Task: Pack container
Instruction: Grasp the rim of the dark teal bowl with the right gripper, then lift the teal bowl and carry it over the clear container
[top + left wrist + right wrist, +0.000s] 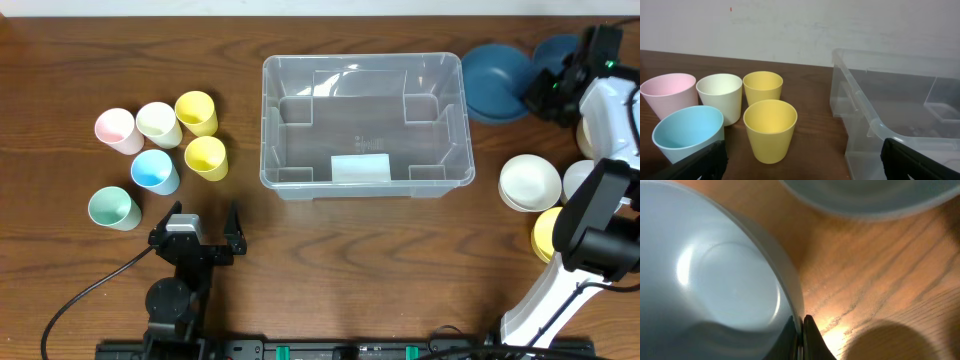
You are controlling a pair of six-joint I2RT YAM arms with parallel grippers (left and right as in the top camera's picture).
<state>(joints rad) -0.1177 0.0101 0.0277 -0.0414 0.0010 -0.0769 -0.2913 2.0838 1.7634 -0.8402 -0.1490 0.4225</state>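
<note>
A: right hand [801,335]?
B: clamped shut on the rim of a blue bowl [715,280], far right corner of the desk [400,260]. left hand [197,235] wide open, near edge, left side.
A: container [268,130]?
B: desk centre, nearer the far edge.

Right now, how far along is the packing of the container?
Done: nothing yet; the container holds no cups or bowls. In hand: the right gripper is shut on the rim of a blue bowl lifted off the table. Left: that bowl, the other bowls at right, and all six cups at left, where the left gripper sits open.
</note>
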